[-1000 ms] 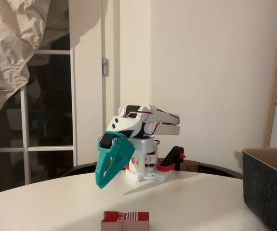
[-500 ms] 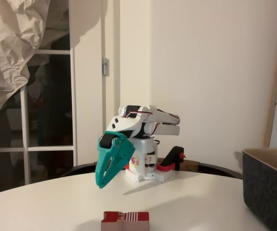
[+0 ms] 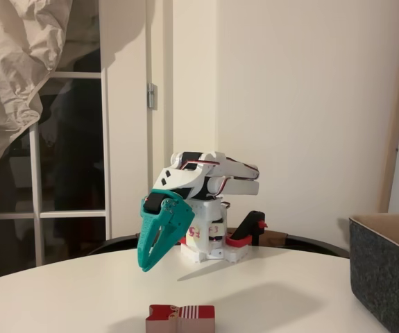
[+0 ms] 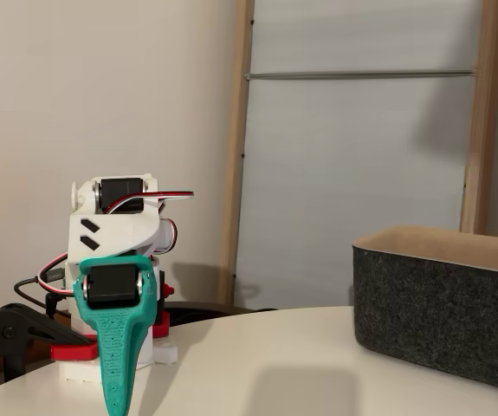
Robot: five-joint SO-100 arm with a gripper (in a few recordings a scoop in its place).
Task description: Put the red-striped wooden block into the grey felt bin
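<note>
Your end effector [image 3: 150, 258] is closed and empty; reach down to the block [image 3: 180, 319] first, bin [image 4: 443, 308] later.

Domestic room: round white table [image 3: 81, 291], glazed white door [image 3: 67, 159] at far left, draped cloth [image 3: 12, 69], plain walls.

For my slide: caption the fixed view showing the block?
Folded arm's teal end effector hangs above table, striped block in front.
</note>
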